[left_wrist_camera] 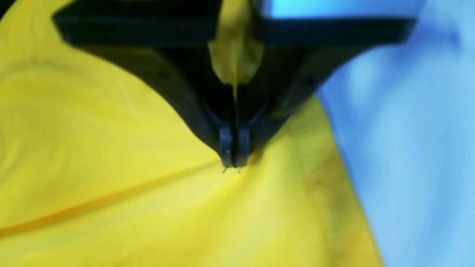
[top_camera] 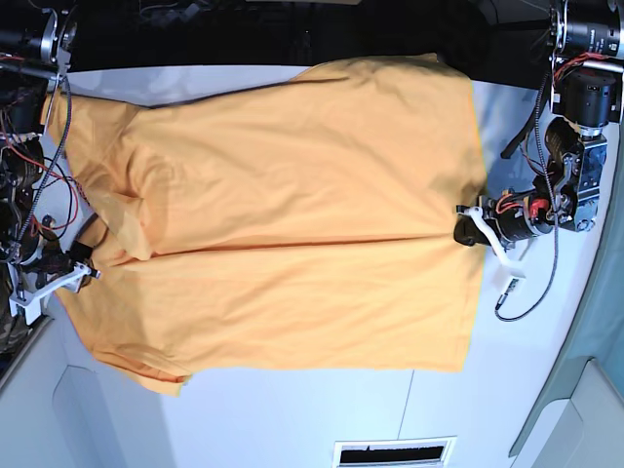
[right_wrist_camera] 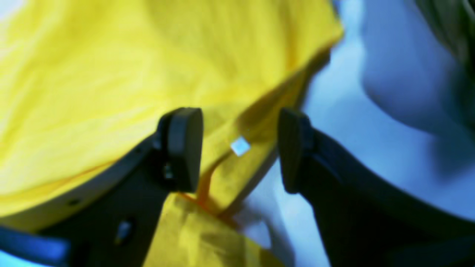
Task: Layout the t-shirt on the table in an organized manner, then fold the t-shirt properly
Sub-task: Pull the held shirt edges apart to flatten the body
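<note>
White table, t-shirt pinched in left jaws

- The t-shirt is showing as soft matt yellow-orange cloth, faintly creased, with a stitched hem.
- The surface is looking smooth, white and slightly glossy.
- The left end effector is appearing as matt black plastic, pinching cloth.
- The right end effector is showing dark, smooth rounded pads of plastic or rubber.
- A small white tag is sitting on the cloth.
</note>
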`<state>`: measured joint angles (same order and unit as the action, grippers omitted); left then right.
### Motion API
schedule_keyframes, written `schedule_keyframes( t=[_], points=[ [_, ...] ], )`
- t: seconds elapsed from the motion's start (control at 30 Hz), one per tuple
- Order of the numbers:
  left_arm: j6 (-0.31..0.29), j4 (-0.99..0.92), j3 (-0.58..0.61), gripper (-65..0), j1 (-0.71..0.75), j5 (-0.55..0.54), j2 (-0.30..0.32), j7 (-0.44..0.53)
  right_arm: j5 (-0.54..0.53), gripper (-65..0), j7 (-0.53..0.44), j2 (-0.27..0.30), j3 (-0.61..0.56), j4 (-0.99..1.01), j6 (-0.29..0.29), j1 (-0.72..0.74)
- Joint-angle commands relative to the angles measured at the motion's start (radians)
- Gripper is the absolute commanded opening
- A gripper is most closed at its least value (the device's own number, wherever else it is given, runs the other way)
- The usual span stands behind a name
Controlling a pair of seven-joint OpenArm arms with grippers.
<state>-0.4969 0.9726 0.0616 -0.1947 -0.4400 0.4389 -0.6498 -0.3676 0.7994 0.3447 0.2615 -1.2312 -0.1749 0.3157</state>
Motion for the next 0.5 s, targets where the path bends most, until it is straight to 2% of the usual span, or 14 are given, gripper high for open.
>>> schedule_keyframes(
  t=[0.0,0.13,0.23,0.3,0.37,0.47],
  points=[
    [0.085,-0.023,0.003,-65.0,0.013,0.120,0.017,-0.111,-0.028,-33.1,0.002,0.009,0.006,-0.063,-0.021,-0.017],
    [0.085,-0.023,0.003,-65.0,-0.005,0.119,0.019,-0.111,-0.063,-33.1,0.017,-0.004,0.006,-0.275,-0.046,-0.171],
    [0.085,-0.023,0.003,-65.0,-0.013,0.118,0.019,-0.111,-0.127,-33.1,0.017,-0.005,0.006,-0.374,-0.101,-0.275],
    [0.085,-0.023,0.003,-65.0,-0.013,0.114,0.018,-0.111,-0.166,-33.1,0.006,-0.013,0.006,-0.385,-0.135,-0.327],
    [0.085,-0.023,0.003,-65.0,-0.013,0.114,0.018,-0.111,-0.160,-33.1,-0.027,-0.034,0.006,-0.383,-0.161,-0.364],
    [0.085,-0.023,0.003,-65.0,-0.013,0.114,0.018,-0.111,-0.119,-33.1,-0.099,-0.072,0.006,-0.379,-0.160,-0.390]
  ],
)
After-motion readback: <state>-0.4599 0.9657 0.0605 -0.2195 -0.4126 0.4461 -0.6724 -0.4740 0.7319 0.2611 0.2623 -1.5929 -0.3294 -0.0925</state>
